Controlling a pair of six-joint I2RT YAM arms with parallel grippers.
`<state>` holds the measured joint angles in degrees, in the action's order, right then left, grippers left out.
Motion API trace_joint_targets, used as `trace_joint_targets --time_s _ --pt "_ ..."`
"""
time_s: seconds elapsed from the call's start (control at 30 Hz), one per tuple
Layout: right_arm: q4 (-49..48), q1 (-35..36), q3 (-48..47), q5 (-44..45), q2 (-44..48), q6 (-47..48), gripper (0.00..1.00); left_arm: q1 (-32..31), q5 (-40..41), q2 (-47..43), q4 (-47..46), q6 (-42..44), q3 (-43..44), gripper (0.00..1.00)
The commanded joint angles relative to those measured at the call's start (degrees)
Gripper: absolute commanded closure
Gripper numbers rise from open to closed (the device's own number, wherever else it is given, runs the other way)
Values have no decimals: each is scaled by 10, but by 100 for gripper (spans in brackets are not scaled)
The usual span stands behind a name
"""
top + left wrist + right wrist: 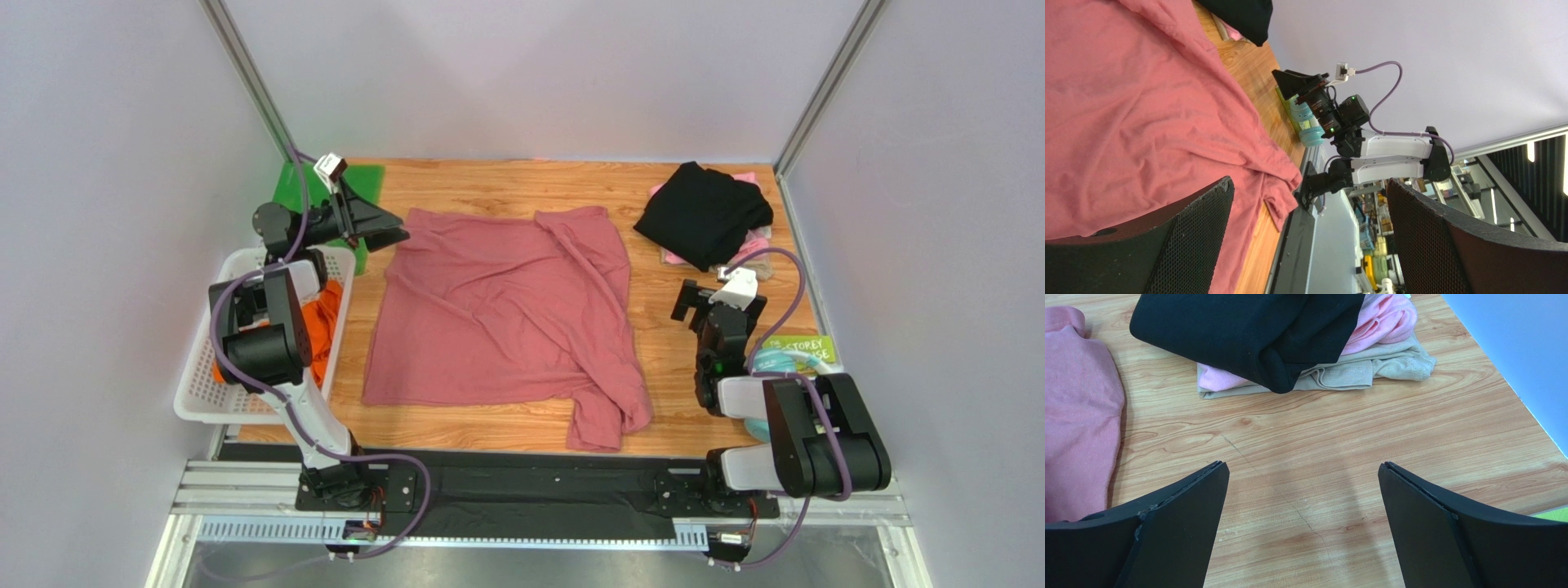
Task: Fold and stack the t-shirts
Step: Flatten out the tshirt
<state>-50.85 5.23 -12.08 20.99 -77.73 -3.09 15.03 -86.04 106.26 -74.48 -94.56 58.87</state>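
Nearest the arm bases, one short sleeve of the large, rumpled dusty-rose cloth t-shirt [503,312] trails toward the near edge of the wooden table [669,374]; the rest lies spread over the table's middle. Its long axis looks to run left to right. A straight edge, probably the hem, faces the left arm, and both sleeves sit toward the right arm. At left, a crumpled orange t-shirt [324,328] sits inside the white plastic mesh basket [196,386]. The right gripper [1303,471] hovers over bare wood to the right of the rose shirt, apart from it, jaws spread wide and holding nothing, and it points toward the far right. The left gripper [1310,187], likewise wide and empty, is turned on its side over the shirt's far-left corner, how high cannot be told. Whether a finger touches fabric cannot be told either. Farthest, at the far right, a folded black t-shirt [702,211] tops a small stack, with a pale pink t-shirt [1389,318] and a folded beige cloth [1364,370] beneath. A fold would likely start from that far-left corner — the right arm must come left to reach the sleeves.
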Motion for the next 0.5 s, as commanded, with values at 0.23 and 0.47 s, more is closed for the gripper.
trace_joint_targets --time_s 0.23,0.47 --pt "-35 2 -13 14 5 -2 0 1 -118 -53 -132 3 4 0" --pt "-35 3 -13 15 5 -2 0 -6 -113 -53 -132 -11 19 0"
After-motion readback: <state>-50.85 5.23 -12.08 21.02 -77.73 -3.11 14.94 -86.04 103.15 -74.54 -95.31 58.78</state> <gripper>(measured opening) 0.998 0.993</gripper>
